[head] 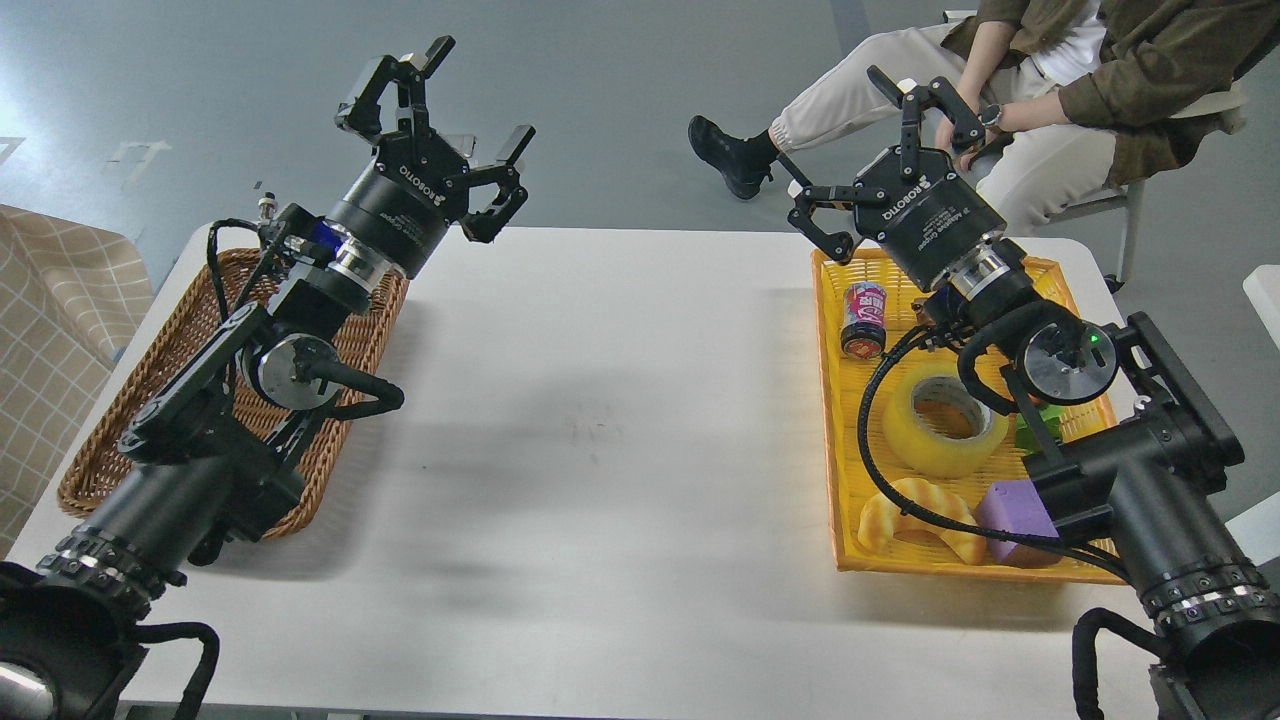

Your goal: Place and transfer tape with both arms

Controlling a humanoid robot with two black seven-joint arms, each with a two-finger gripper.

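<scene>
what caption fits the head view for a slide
Both end effectors open and raised; tape waiting in the yellow tray.

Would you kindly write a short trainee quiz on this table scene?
1. True or false: the tape lies in the wicker basket.
2. Which lies nearest the tape? A) croissant B) can C) purple block
3. Fill in: both tools, left and right, are ____ and hold nothing.

Key: 1 false, it lies in the yellow tray. 2 A. 3 open.
</scene>
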